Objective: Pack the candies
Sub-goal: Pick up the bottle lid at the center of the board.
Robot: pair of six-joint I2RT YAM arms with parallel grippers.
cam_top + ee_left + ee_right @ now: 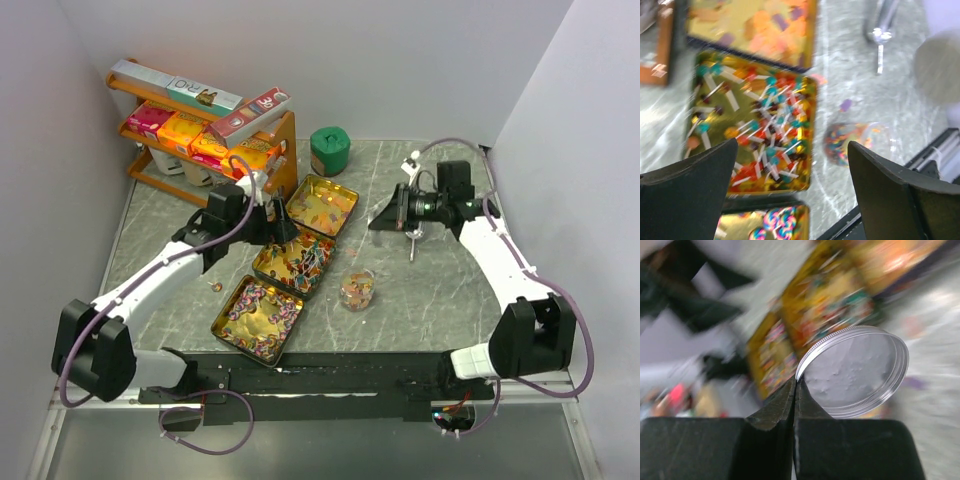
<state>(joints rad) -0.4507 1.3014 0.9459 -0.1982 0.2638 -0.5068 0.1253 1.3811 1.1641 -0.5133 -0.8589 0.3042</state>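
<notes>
Right gripper (795, 387) pinched tight on rim of silver jar lid (860, 370), lid held off table. Left gripper (792, 146) spread wide, hovered over middle gold tray (805, 184). Candies (772, 125) lay in three gold trays; more in small clear jar (357, 290) just beside middle tray.

Three trays lie in a slanting row on the table (440, 300), candies (295, 262) in each. The near tray (216, 322) is leftmost, the middle tray (256, 264) lies just behind it to the right, and the far tray (318, 190) is farther right again. A jar (357, 290) with candies in it stands just right of the middle tray. One loose candy (213, 286) lies left of the near tray.

At the far left stands a rack (287, 160) with boxes (180, 128) on it. A round container (328, 150) sits just right of the rack, behind the far tray.

The left gripper (275, 228) is above the middle tray's far end. Right of the far tray, the right gripper (385, 218) holds a lid (860, 370) above the table.
</notes>
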